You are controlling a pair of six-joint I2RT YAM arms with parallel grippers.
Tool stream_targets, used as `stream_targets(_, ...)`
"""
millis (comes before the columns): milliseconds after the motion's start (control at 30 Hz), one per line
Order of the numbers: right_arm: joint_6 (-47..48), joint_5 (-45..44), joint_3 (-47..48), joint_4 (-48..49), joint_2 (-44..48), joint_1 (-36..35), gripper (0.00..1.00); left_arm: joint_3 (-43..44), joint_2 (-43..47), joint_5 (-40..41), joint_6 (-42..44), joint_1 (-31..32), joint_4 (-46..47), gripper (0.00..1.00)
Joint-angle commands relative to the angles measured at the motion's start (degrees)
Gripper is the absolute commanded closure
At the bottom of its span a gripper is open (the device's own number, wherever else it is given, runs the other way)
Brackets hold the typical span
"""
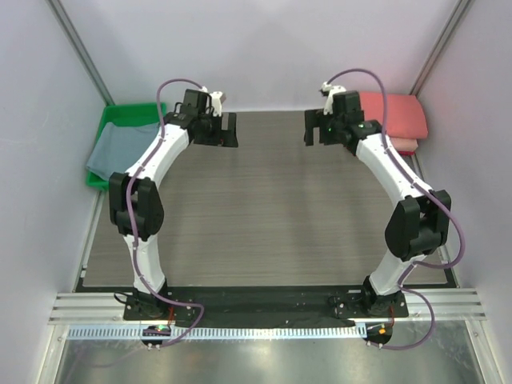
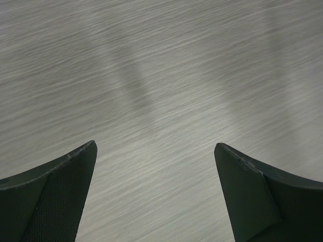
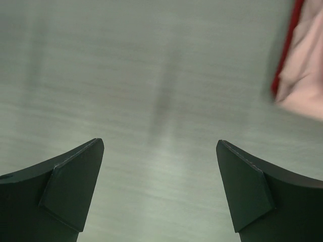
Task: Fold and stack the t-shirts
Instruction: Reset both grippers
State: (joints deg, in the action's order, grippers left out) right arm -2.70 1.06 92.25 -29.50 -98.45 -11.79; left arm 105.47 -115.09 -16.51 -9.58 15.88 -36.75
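**Left wrist and right wrist: two claws with nothing in them, one shirt left to fetch**

Neither claw holds cloth, so the step in hand looks like the pause between shirts: two seem done and a third waits. The next move probably belongs to the left arm. It would have to swing out to the tray, pinch the loose cloth and draw it onto the open table, where both arms could spread it flat for folding.

The left claw point(image 2: 155, 144) has its fingers spread wide apart, with only the grain of the table point(image 1: 264, 208) showing between them. They look raised off the surface, though the wrist view cannot settle that. The right claw point(image 3: 160, 141) is parted just as widely and also grips nothing. From above, the two claws face each other across the far middle of the table, well apart.

Further out on the right, the coral-red t-shirt point(image 1: 392, 114) lies folded in the far right corner, on top of the pale pink t-shirt point(image 1: 406, 146). The pink shirt's edge peeks out on the near side, close beside the right claw. In the far left corner, the grey-blue t-shirt point(image 1: 112, 152) lies slack in the green tray point(image 1: 132, 114), spilling over its near rim behind the left arm.
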Motion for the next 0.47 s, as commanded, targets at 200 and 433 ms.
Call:
stream_targets(200,-7.0,-6.2,-5.3,3.5,3.0,-2.1,0.00,-6.4,4.4,13.8,-1.0,-0.1,0.5,0.00)
stream_targets(433,-8.2,-5.3,-2.6,2.9,-3.2,-3.1,0.00,-4.4,2.1,15.5,3.0,-0.1,-2.8,0.00)
